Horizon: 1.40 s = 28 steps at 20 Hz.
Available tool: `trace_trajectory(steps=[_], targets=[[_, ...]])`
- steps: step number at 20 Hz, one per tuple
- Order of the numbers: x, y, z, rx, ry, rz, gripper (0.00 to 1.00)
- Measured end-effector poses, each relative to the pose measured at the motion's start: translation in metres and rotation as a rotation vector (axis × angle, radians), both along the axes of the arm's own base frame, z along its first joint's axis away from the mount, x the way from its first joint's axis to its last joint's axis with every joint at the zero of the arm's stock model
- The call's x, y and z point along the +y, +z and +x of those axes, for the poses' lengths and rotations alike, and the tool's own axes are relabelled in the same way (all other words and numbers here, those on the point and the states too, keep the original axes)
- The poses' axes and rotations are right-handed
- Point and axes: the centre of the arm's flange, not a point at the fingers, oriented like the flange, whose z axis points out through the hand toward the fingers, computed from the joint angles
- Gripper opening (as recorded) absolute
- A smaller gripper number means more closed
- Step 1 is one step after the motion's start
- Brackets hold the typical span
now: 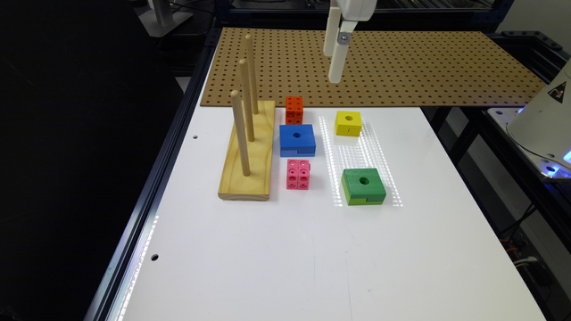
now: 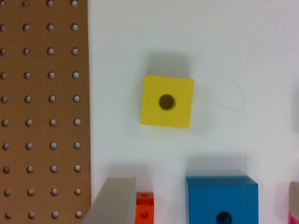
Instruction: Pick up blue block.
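Blue block (image 1: 297,139): flat square piece on the white table (image 1: 312,249), round hole in its top face pointing straight up. Its slot sits in the side face turned toward the exterior camera. Square in plan, so no long axis; its edges run roughly parallel to the table edges.
Blue block, neighbours: between the orange cube (image 1: 294,110) behind it and the pink cube (image 1: 298,174) in front, both close. The wooden peg stand (image 1: 248,151) lies just beside it on the exterior view's left. In my wrist view the blue block (image 2: 222,201) shows its top and hole, with the orange cube (image 2: 144,209) next to it.
Yellow block (image 1: 348,123): smaller, holed, on the exterior view's right of the blue block, apart from it. It lies near the centre of my wrist view (image 2: 167,101).
Green block (image 1: 363,186): holed and slotted, nearer the camera than the yellow block, well apart from the blue one.
Peg stand: three upright dowels on a pale wooden base, its length running away from the exterior camera.
Pegboard (image 1: 401,67): brown, perforated, at the far end of the table.
My pincer (image 1: 335,49): raised high over the white table, near the blue and yellow blocks, touching nothing. Both fingers show at the edges of my wrist view; my fingers stand apart with nothing between them.
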Motion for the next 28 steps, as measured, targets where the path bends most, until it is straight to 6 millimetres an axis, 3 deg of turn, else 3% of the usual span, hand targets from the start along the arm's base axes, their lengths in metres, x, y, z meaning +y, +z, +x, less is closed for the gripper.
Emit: trace_trajectory(steps=[12, 20, 28], targets=[[0.009, -0.004, 0.012, 0.003, 0.001, 0.003, 1.0], [0.013, -0.038, 0.02, 0.011, 0.002, 0.011, 1.0], [0.024, -0.041, 0.043, -0.002, 0.002, 0.021, 1.0]])
